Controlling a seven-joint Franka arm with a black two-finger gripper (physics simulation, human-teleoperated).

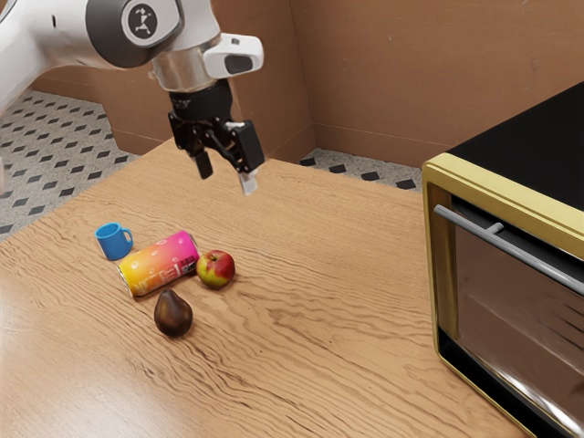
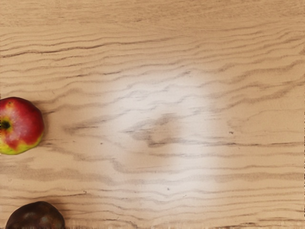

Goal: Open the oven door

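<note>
Oven door [image 1: 520, 301], closed, well apart from our tool [image 1: 226, 179], toward the exterior view's right of it. We hold the tool above the table [image 1: 338, 365], its fingers spread apart, an apple [image 1: 216, 270] and dark pear [image 1: 173, 315] below its level.

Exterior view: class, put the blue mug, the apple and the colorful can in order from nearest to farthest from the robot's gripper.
1. Apple: nearest to the gripper, beside the can's pink end.
2. Colorful can: lying on its side, between the apple and the mug.
3. Blue mug: farthest, upright toward the exterior view's left.
</note>
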